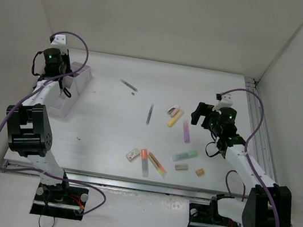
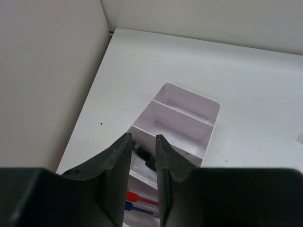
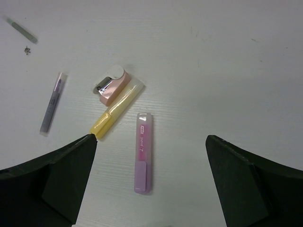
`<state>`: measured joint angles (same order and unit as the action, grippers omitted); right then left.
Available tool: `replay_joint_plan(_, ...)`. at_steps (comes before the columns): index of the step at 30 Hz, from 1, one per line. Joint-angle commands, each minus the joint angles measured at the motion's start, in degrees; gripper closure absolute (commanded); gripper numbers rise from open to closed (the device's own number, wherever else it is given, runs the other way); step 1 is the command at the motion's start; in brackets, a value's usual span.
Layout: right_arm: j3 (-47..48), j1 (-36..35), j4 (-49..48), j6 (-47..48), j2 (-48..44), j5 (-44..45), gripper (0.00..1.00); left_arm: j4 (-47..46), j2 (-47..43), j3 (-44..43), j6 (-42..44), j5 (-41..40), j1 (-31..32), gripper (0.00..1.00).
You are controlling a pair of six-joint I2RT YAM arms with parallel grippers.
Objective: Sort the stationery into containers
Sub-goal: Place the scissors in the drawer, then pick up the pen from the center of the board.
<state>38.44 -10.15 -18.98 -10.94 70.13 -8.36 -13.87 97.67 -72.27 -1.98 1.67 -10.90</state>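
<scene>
Organiser (image 2: 182, 113) below left hand (image 2: 143, 138), pink highlighter (image 3: 143, 156) loose

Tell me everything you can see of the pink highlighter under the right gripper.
The pink highlighter is a flat-sided stick of translucent plastic, pale lilac at the near end, with a brighter pink printed label on the far half. It lies flat on the white table, lengthwise between the open fingers of the right gripper, which hovers above it. Nothing touches it; the yellow highlighter lies close by, apart.
</scene>
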Motion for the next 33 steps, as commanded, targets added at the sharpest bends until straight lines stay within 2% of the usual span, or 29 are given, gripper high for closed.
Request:
replay_joint_plan(1, 1.1, 0.3, -3.5, 0.3, -2.7, 0.0, 0.02, -1.0, -5.3, -1.5, -0.7, -0.9, -0.4, 0.75)
replay_joint_plan(8, 0.2, 0.3, -4.0, 0.0, -4.6, -0.2, 0.02, -0.5, -8.9, 0.6, -1.8, 0.2, -0.4, 0.60)
replay_joint_plan(9, 0.1, 0.2, -3.9, 0.0, -5.0, -0.1, 0.02, 0.0, -9.9, 0.6, -2.1, 1.1, -0.4, 0.46)
replay_joint_plan(12, -0.2, 0.1, -4.0, -0.7, -5.9, 0.1, 0.02, 2.7, -11.9, -0.7, -3.8, 4.0, -0.4, 0.25)
replay_joint_plan(14, -0.4, 0.2, -3.9, -1.5, -6.1, 0.1, 0.02, 6.5, -13.4, -2.7, -4.5, 5.0, 0.1, 0.01)
replay_joint_plan(19, -0.4, 0.3, -2.9, -5.0, -5.2, -1.4, 0.02, 21.1, -14.7, -8.1, -7.9, 11.0, 5.1, 0.01)
replay_joint_plan(23, 0.0, 0.0, 0.0, -7.5, -4.8, -0.3, 0.02, 25.1, -17.1, -5.9, -10.8, 16.9, 9.9, 0.00)
replay_joint_plan(25, -1.0, 0.2, 0.4, -8.2, -6.1, 1.1, 0.02, 25.8, -17.2, -5.1, -10.9, 14.8, 13.3, 0.01)
replay_joint_plan(26, -1.4, 0.3, 0.5, -8.7, -6.7, 1.9, 0.02, 26.4, -16.3, -5.8, -10.7, 13.5, 17.0, 0.01)
replay_joint_plan(28, -2.6, 0.3, 1.0, -9.9, -8.3, 4.5, 0.02, 30.5, -13.9, -8.1, -9.9, 10.0, 21.0, 0.00)
replay_joint_plan(29, -3.0, 0.3, 1.4, -10.4, -8.9, 5.5, 0.02, 31.7, -10.3, -9.6, -9.6, 8.5, 24.8, 0.01)
replay_joint_plan(33, -3.5, 0.4, 5.4, -11.6, -12.5, 12.4, 0.02, 38.1, 0.5, -19.6, -9.0, 3.1, 32.1, 0.00)
